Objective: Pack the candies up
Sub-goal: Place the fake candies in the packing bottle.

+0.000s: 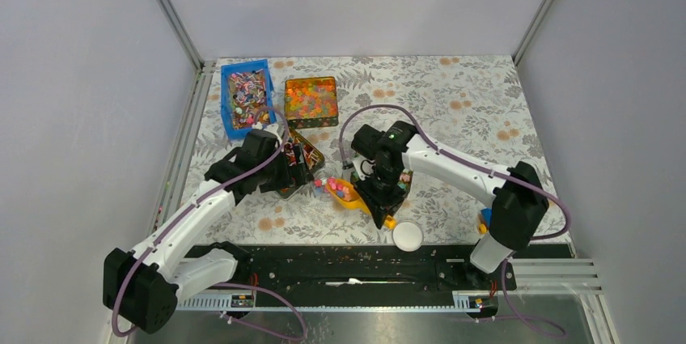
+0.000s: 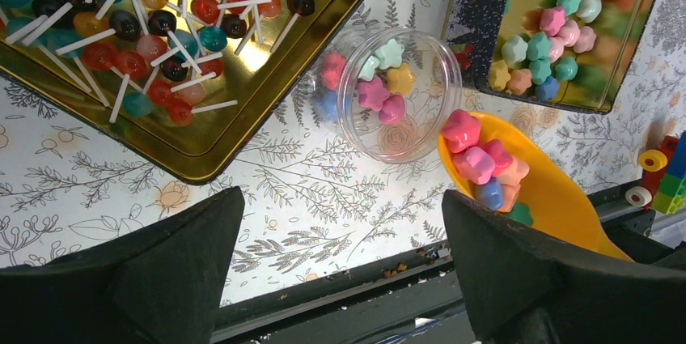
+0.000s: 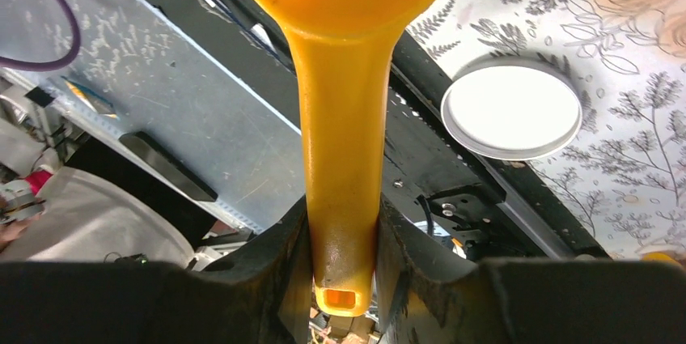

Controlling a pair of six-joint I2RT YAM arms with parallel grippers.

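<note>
Pastel star-shaped candies (image 2: 484,167) lie in a yellow scoop (image 2: 558,198). Its tip is at the rim of a clear open jar (image 2: 404,117) that holds several candies (image 2: 374,91). More candies fill a gold tin (image 2: 544,48) just beyond. My right gripper (image 3: 344,271) is shut on the scoop handle (image 3: 340,142); in the top view it (image 1: 380,198) holds the scoop (image 1: 344,192) low over the table. My left gripper (image 2: 340,279) is open and empty, its fingers (image 2: 170,271) wide apart, near the jar; it also shows in the top view (image 1: 298,172).
A gold tray of lollipops (image 2: 146,44) lies left of the jar. A blue bin of wrapped sweets (image 1: 247,98) and a tin of glossy beads (image 1: 311,101) stand at the back. A white lid (image 1: 407,235) lies near the front rail. Toy bricks (image 2: 667,176) sit at the right.
</note>
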